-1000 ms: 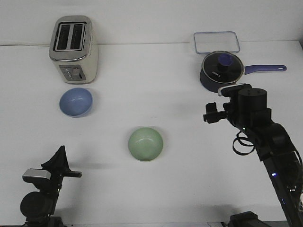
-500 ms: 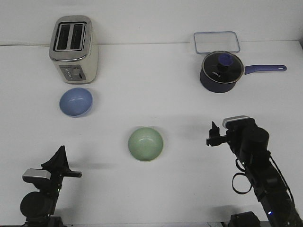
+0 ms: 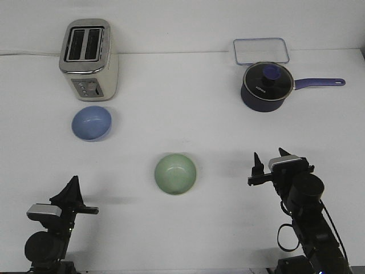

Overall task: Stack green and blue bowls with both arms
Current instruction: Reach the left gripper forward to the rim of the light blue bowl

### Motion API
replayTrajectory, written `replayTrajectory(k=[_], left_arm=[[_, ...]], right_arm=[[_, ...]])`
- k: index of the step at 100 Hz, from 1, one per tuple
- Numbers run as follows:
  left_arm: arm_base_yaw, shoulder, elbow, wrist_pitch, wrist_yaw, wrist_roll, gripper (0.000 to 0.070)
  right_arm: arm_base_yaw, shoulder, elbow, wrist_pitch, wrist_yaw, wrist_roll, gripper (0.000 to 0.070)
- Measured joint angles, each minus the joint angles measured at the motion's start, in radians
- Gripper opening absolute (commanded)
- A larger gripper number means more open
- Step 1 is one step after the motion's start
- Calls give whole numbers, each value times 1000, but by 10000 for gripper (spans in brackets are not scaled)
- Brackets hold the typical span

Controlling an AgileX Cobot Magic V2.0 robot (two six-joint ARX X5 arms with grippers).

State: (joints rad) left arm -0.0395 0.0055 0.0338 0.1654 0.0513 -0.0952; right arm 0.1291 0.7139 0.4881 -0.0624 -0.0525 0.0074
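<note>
In the front view, the left gripper (image 3: 73,188) sits low near the table's (image 3: 188,114) front edge with its fingers pressed together to a single point, holding nothing; the blue bowl (image 3: 91,123) lies well ahead of it, just before the toaster (image 3: 88,57). The right gripper (image 3: 269,160) has its two fingertips spread apart and empty, and the green bowl (image 3: 175,173) sits apart from them, toward the left arm's side.

Left arm (image 3: 48,228) low at the table's near left corner, left gripper (image 3: 72,187) pointing up and away, fingers together. Right arm (image 3: 305,220) at the near right edge, right gripper (image 3: 269,161) raised, its two fingertips clearly parted.
</note>
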Motion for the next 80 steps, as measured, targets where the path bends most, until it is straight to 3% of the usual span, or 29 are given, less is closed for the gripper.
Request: replayTrajectory(k=[53,80], left_arm=[[0,0,5,26,0,0,12],[0,106,256,-168,0,-75,12]], right_arm=[[0,0,0,0,0,0,521],[0,0,0,0,0,0,521]])
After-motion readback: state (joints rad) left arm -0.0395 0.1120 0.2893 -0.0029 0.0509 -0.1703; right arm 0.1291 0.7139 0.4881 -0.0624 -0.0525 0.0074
